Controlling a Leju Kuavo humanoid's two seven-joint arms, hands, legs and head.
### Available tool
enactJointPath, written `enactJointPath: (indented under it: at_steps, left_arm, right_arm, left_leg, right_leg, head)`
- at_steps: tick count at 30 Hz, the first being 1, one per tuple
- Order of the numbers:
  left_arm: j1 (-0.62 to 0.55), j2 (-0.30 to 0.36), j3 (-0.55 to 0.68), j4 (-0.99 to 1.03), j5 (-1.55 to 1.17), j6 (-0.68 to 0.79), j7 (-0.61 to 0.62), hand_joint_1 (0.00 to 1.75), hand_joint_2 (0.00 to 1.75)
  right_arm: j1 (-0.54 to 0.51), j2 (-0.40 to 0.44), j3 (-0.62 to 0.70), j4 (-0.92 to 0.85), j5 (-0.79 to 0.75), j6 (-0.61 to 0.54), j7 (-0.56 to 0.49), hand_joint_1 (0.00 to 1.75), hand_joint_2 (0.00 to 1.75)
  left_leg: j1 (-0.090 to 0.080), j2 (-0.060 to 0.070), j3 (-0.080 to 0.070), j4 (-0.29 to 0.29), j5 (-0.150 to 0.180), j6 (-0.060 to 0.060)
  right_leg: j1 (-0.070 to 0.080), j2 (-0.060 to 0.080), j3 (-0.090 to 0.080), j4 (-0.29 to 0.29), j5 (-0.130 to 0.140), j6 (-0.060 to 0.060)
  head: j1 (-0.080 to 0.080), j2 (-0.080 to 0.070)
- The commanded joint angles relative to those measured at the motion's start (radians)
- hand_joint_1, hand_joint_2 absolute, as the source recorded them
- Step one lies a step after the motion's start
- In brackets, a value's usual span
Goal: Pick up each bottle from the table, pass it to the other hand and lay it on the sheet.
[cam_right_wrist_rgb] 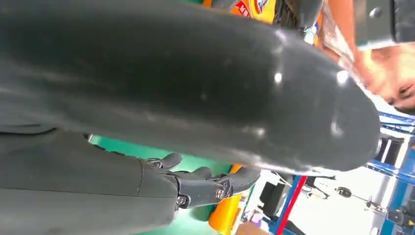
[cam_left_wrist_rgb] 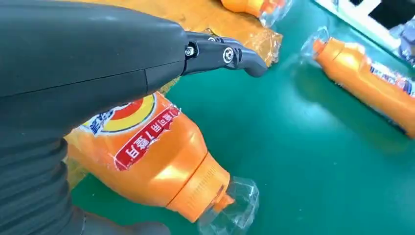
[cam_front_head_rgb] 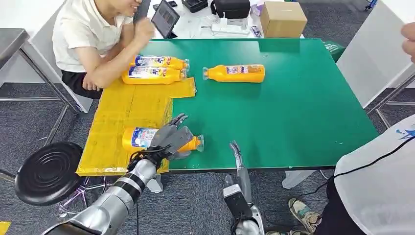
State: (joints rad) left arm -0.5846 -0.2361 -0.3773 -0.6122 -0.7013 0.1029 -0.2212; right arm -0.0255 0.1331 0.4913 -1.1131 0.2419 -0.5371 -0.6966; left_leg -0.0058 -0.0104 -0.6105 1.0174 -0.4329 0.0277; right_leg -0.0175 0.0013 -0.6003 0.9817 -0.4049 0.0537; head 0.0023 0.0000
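left hand (cam_front_head_rgb: 169, 138) over near bottle (cam_front_head_rgb: 139, 137), hides its middle, grasp unclear; right hand (cam_front_head_rgb: 238, 159) empty, fingers straight at table (cam_front_head_rgb: 293, 112) edge

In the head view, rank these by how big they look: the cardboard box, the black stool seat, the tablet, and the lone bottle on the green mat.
1. Stool seat, though it is nearest the camera
2. Cardboard box
3. Bottle
4. Tablet

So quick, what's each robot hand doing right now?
Left hand: over the bottle at the sheet's near edge; a firm grip cannot be told.
Right hand: open, holding nothing, at the table's near edge.
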Motion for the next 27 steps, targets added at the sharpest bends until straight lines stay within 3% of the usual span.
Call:
enactJointPath:
  at_steps: [1, 5, 6, 9, 10, 11, 14, 18, 19, 21, 22, 23, 24, 25, 26, 27]
  left_arm:
    - [0.154, 0.083, -0.087, -0.313, 0.208, 0.018, -0.052, 0.0, 1.75]
    - [0.272, 0.131, -0.125, -0.509, 0.343, -0.017, -0.069, 0.0, 1.75]
    - [0.294, 0.132, -0.119, -0.539, 0.379, -0.021, -0.082, 0.0, 1.75]
    - [0.425, 0.168, -0.106, -0.711, 0.478, -0.008, -0.131, 0.0, 1.75]
    - [0.455, 0.167, -0.098, -0.754, 0.519, -0.005, -0.142, 0.0, 1.75]
    - [0.455, 0.167, -0.098, -0.754, 0.519, -0.005, -0.142, 0.0, 1.75]
    - [0.476, 0.143, -0.08, -0.806, 0.729, -0.106, -0.119, 0.0, 1.75]
    - [0.48, 0.144, -0.085, -0.812, 0.744, -0.108, -0.117, 0.0, 1.75]
    - [0.482, 0.146, -0.086, -0.815, 0.753, -0.109, -0.119, 0.0, 1.75]
    - [0.505, 0.147, -0.083, -0.84, 0.778, -0.094, -0.136, 0.0, 1.75]
    - [0.524, 0.151, -0.079, -0.858, 0.778, -0.08, -0.137, 0.0, 0.0]
    - [0.56, 0.146, -0.069, -0.891, 0.782, -0.061, -0.143, 0.0, 1.75]
    - [0.597, 0.143, -0.056, -0.925, 0.791, -0.046, -0.14, 0.0, 1.75]
    - [0.654, 0.128, -0.034, -0.972, 0.811, -0.011, -0.134, 0.0, 1.75]
    - [0.678, 0.126, -0.035, -0.992, 0.822, 0.006, -0.126, 0.0, 1.75]
    - [0.693, 0.132, -0.049, -1.008, 0.831, 0.02, -0.129, 0.0, 1.75]
  right_arm:
    - [0.003, -0.036, 0.019, -0.018, -0.02, -0.061, -0.002, 0.0, 0.0]
    - [0.039, -0.071, 0.057, -0.132, -0.042, -0.089, -0.002, 0.0, 0.0]
    - [0.046, -0.076, 0.064, -0.172, -0.053, -0.092, -0.002, 0.0, 1.75]
    - [0.107, -0.079, 0.024, -0.403, -0.155, -0.055, -0.002, 0.0, 1.75]
    - [0.123, -0.079, 0.007, -0.487, -0.127, -0.093, -0.002, 0.0, 1.75]
    - [0.123, -0.079, 0.007, -0.487, -0.127, -0.093, -0.002, 0.0, 1.75]
    - [0.118, -0.072, -0.024, -0.538, -0.126, -0.119, -0.002, 0.0, 1.75]
    - [0.116, -0.068, -0.025, -0.529, -0.133, -0.107, -0.002, 0.0, 1.75]
    - [0.117, -0.066, -0.027, -0.525, -0.139, -0.098, -0.002, 0.0, 0.0]
    - [0.127, -0.038, -0.067, -0.479, -0.176, -0.034, -0.002, 0.0, 0.0]
    - [0.128, -0.031, -0.071, -0.441, -0.202, -0.024, -0.002, 0.0, 0.0]
    - [0.139, 0.013, -0.131, -0.362, -0.236, 0.052, -0.002, 0.0, 0.0]
    - [0.145, 0.038, -0.161, -0.333, -0.245, 0.067, 0.022, 0.0, 0.0]
    - [0.152, 0.064, -0.184, -0.31, -0.179, -0.005, 0.068, 0.0, 0.0]
    - [0.149, 0.073, -0.188, -0.299, -0.094, -0.094, 0.068, 0.0, 1.75]
    - [0.143, 0.077, -0.224, -0.303, 0.083, -0.161, -0.001, 0.0, 1.75]
  left_leg:
    - [0.001, 0.004, 0.004, -0.001, -0.002, -0.002]
    - [0.0, 0.004, 0.003, -0.001, -0.001, -0.001]
    - [0.0, 0.003, 0.001, -0.001, -0.001, -0.001]
    - [0.0, 0.007, 0.004, 0.0, -0.004, -0.002]
    - [0.001, 0.007, 0.006, 0.0, -0.006, -0.003]
    - [0.0, 0.005, 0.0, 0.0, -0.003, -0.001]
    - [0.001, 0.005, 0.002, 0.002, -0.005, -0.003]
    - [0.001, 0.003, -0.001, 0.001, -0.003, -0.002]
    - [0.002, 0.003, 0.002, 0.0, -0.004, -0.002]
    - [0.001, 0.002, -0.001, 0.0, -0.003, -0.002]
    - [0.001, 0.002, 0.001, -0.001, -0.003, -0.002]
    - [0.001, 0.002, 0.0, -0.001, -0.002, -0.002]
    - [0.001, 0.003, 0.002, -0.001, -0.003, -0.002]
    - [0.002, 0.004, 0.005, -0.003, -0.004, -0.003]
    - [0.001, 0.004, 0.002, -0.003, -0.003, -0.002]
    - [0.002, 0.005, 0.004, -0.003, -0.004, -0.003]
  right_leg:
    - [0.001, 0.003, 0.003, -0.001, -0.001, -0.002]
    - [0.0, 0.004, 0.001, -0.001, 0.0, -0.002]
    - [0.0, 0.003, 0.0, 0.0, 0.0, -0.001]
    - [0.0, 0.006, 0.001, 0.001, -0.002, -0.003]
    - [0.001, 0.006, 0.003, 0.001, -0.004, -0.004]
    - [0.0, 0.004, -0.003, 0.001, -0.002, -0.002]
    - [0.001, 0.003, 0.0, 0.003, -0.004, -0.004]
    - [0.001, 0.002, -0.002, 0.0, -0.002, -0.002]
    - [0.002, 0.002, 0.001, -0.001, -0.003, -0.003]
    - [0.001, 0.0, -0.002, 0.0, -0.002, -0.002]
    - [0.002, 0.0, 0.0, -0.001, -0.003, -0.003]
    - [0.001, 0.001, -0.001, -0.002, -0.001, -0.002]
    - [0.002, 0.002, 0.0, -0.002, -0.002, -0.003]
    - [0.002, 0.003, 0.003, -0.003, -0.002, -0.004]
    - [0.002, 0.003, 0.0, -0.003, -0.001, -0.003]
    - [0.002, 0.004, 0.003, -0.003, -0.002, -0.003]
  head:
    - [0.0, 0.0]
    - [0.0, 0.0]
    - [0.0, 0.0]
    - [0.0, 0.0]
    - [0.0, 0.0]
    - [0.0, 0.0]
    - [0.0, 0.0]
    - [0.0, 0.0]
    - [0.0, 0.0]
    - [0.0, 0.0]
    - [0.0, 0.0]
    - [0.0, 0.0]
    - [0.0, 0.0]
    - [0.0, 0.0]
    - [0.0, 0.0]
    - [0.0, 0.0]
